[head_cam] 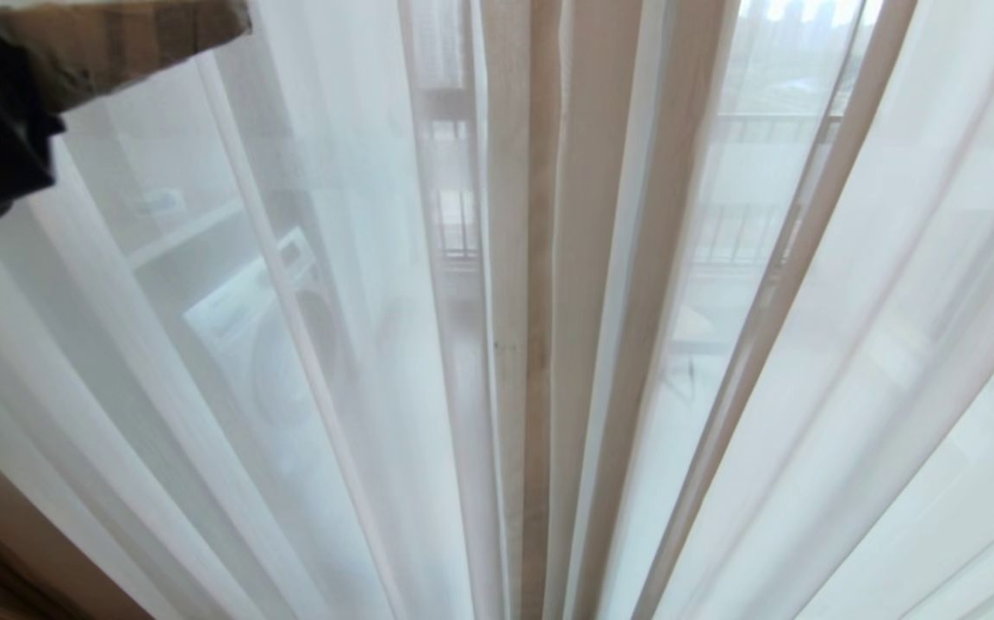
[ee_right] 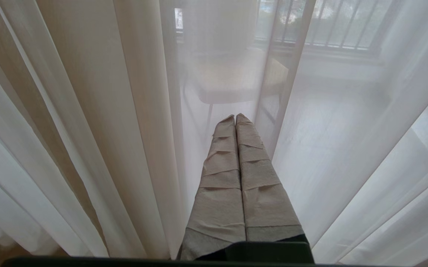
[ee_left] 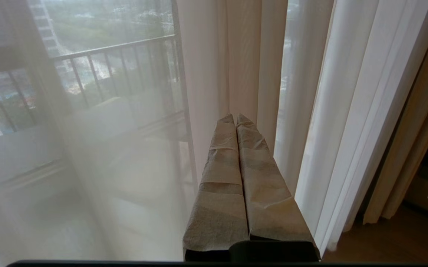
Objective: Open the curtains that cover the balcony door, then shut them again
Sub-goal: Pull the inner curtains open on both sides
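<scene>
Curtains (head_cam: pixel 540 344): our landmark; they hang drawn across the whole head view, sheer white folds to either side of a cream-beige pleat at the middle.
Left gripper (ee_left: pixel 235 118): we hold it raised just short of the curtains, left of the beige pleat; its paper-wrapped fingers are pressed together on nothing.
Right gripper (ee_right: pixel 235 117): parked close to the sheer layer, tips together, empty.
Risk: our closed tips could slide off the slippery sheer, or drag one layer and leave the other behind; a hard pull could strain the pleats.
Materials: sheer is thin and see-through; the beige is thick, woven, opaque; both fall in long soft vertical folds.
Balcony door (ee_left: pixel 182 111): behind the curtains; one dark upright shows through.
Railing (ee_left: pixel 117 70): beyond the door, dark bars.
</scene>
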